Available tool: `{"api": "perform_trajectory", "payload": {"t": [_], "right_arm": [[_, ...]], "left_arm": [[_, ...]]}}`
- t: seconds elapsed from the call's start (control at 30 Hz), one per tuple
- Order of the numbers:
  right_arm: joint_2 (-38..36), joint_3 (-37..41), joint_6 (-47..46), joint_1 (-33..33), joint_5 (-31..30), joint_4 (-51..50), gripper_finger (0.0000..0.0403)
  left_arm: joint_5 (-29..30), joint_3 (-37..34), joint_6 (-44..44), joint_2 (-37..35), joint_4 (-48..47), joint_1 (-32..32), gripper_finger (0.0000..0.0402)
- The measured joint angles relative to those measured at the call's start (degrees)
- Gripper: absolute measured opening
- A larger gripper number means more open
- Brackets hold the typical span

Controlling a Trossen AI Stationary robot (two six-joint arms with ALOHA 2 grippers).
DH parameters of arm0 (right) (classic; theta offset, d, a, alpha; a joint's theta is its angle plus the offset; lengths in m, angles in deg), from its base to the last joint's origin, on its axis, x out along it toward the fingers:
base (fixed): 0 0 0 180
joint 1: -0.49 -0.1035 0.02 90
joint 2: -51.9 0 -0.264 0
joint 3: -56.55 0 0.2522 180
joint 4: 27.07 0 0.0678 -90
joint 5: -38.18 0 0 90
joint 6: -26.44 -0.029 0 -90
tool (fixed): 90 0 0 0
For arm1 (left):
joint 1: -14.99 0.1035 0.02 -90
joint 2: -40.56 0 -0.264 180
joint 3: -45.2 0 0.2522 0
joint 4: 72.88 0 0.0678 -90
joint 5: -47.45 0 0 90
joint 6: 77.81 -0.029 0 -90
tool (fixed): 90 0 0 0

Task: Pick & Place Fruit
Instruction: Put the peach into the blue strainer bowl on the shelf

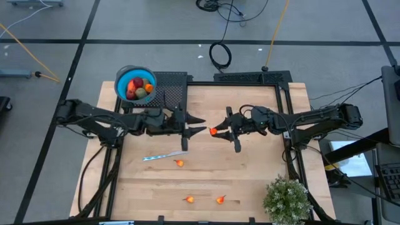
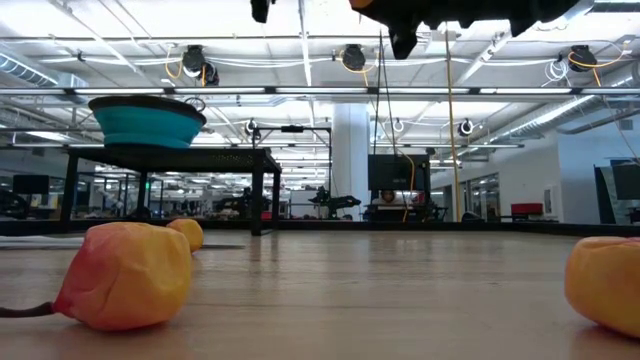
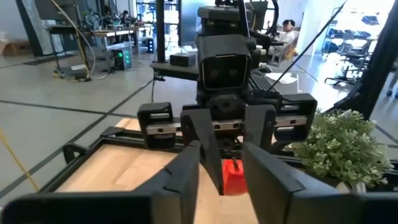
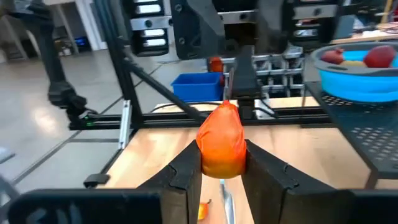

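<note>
Open-plan lab: workstations, ceiling trusses

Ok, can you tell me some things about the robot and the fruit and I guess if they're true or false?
1. The right gripper holds an orange fruit. True.
2. The blue bowl is empty. False: it holds several pieces of fruit.
3. A silver knife lies on the table. True.
4. All the fruit is in the bowl. False: small orange pieces lie loose on the table.
5. A little green plant stands at the table's corner. True.
</note>
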Motion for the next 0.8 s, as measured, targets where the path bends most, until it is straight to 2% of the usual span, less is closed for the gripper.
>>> {"api": "perform_trajectory", "payload": {"t": [0.2, 0.33, 0.6, 0.8], "right_arm": [[0.0, 0.0, 0.1, -0.1, 1.2, 0.0, 0.0089], [0.0, 0.0, 0.2, -0.1, 1.2, 0.0, 0.0089], [0.0, 0.0, 0.2, -0.3, 2.7, 0.0, 0.0089], [0.0, 0.0, 0.2, -0.7, 4.2, -0.1, 0.0089]], "left_arm": [[-1.1, 1.8, 1.8, 2.9, 0.1, -1.1, 0.0184], [-0.1, 3.5, 1.9, 5.1, 0.1, -2.2, 0.0207], [0.3, 7.1, 1.9, 9.6, 0.2, -2.5, 0.0214], [0.3, 7.4, 2.1, 10.3, -0.8, -2.5, 0.0210]]}}
